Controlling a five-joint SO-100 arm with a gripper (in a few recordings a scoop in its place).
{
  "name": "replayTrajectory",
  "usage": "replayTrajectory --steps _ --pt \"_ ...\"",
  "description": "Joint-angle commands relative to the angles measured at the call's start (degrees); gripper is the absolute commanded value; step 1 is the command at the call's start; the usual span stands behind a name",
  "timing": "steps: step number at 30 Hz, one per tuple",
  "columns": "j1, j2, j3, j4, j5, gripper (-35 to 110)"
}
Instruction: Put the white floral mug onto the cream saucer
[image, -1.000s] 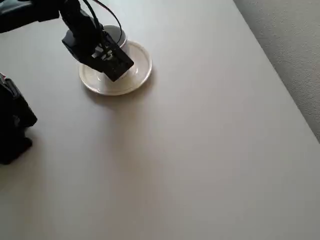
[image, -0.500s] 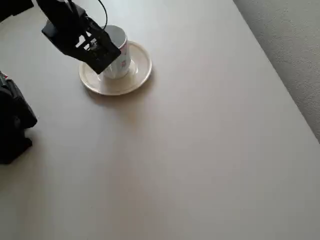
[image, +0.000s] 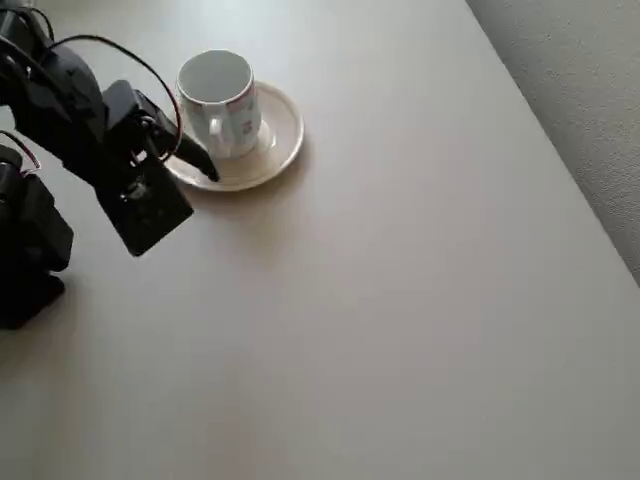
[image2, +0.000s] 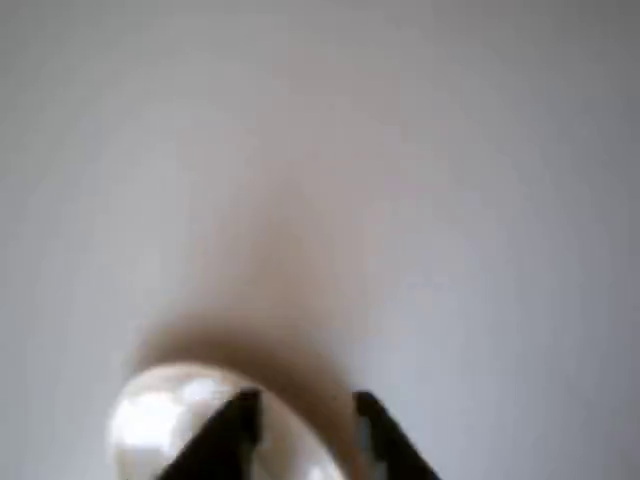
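In half a second the black arm (image: 70, 110) has pulled back from over the mug (image: 220, 100) toward the left side of the overhead view, uncovering the cup it hid a second ago.

The mug stands upright on the saucer (image: 275, 140), its plain white inside open to the camera, handle turned toward the lower left, small pink prints showing on its wall. It sits at about the centre of the saucer. The saucer lies near the upper left corner of the pale counter (image: 400, 300).

The arm now reaches in from the left edge, folded low beside the saucer, a cable looping over its upper links. The tool (image: 195, 160) points right and slightly down, its dark tips crossing the saucer's lower left rim, just beside the mug's handle. From above, whether the tips touch the rim cannot be told.

In the wrist view, blurred, the two black fingers (image2: 225, 440) rise from the bottom edge with a narrow gap between them and nothing held. The pale saucer (image2: 150, 415) shows behind the left finger, with a soft shadow spreading over the counter (image2: 450, 200) above it.
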Motion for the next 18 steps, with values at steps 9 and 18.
replayTrajectory --steps 9,18 --pt "4.31 47.81 33.66 2.2 8.09 -2" --pt "8.26 50.1 36.91 3.78 10.37 2"
